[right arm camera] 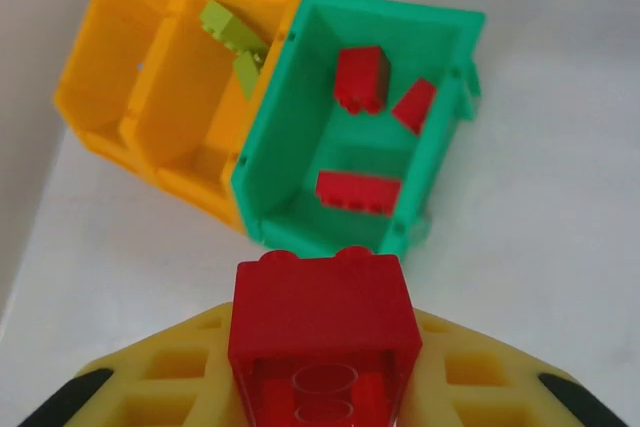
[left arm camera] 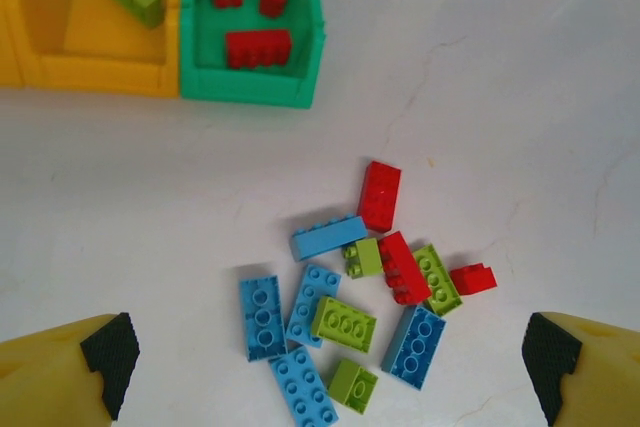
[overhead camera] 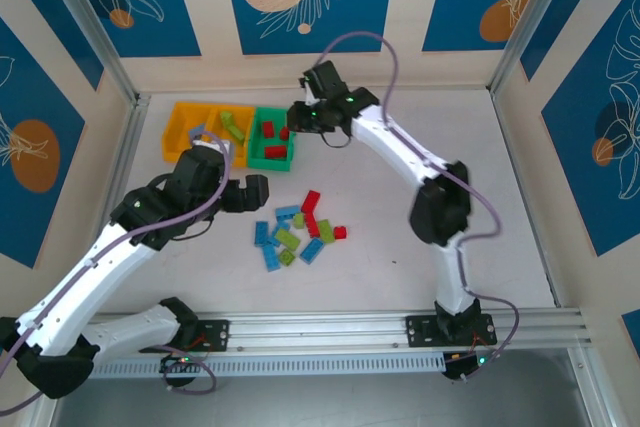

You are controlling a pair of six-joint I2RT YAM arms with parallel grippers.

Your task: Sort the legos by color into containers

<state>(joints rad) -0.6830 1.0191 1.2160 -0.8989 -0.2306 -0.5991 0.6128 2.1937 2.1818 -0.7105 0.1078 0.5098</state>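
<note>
Right gripper [right arm camera: 320, 367]: fingers clamped on one red brick [right arm camera: 322, 317]. From above it sits over the bench [overhead camera: 380, 277], just beside the right side of the green bin [overhead camera: 270, 163].

Left gripper [left arm camera: 330, 359]: fingers set wide apart. It hangs above the bench, near the left side of the loose pile [overhead camera: 298, 235].

Containers, three bins joined in a row at the far left of the bench:
- Outer yellow bin [overhead camera: 185, 107]: left end of the row.
- Middle yellow bin [overhead camera: 240, 109]: holds lime-green bricks [right arm camera: 225, 25]; two can be made out in the right wrist view.
- Green bin: right end of the row. It holds three red bricks: a short block [right arm camera: 362, 77], a small tilted piece [right arm camera: 414, 105] and a long one [right arm camera: 358, 190] lying flat nearest the right gripper.

Loose pile on the bench, in front of the bins and well apart from them:
- Red, three: an upper brick [left arm camera: 380, 195], a middle brick [left arm camera: 403, 267] and a small piece [left arm camera: 472, 279] at the right edge.
- Light blue, five: one on its side [left arm camera: 328, 237] at the top; two studs-up [left arm camera: 262, 317] [left arm camera: 313, 304] [left arm camera: 300, 387] [left arm camera: 415, 345], two with their hollow undersides up.
- Lime green, four: a small one [left arm camera: 363, 257] touching the middle red brick, a long one [left arm camera: 437, 279] just right of that red brick, one [left arm camera: 344, 324] in the centre and one [left arm camera: 352, 385] at the near edge.
</note>
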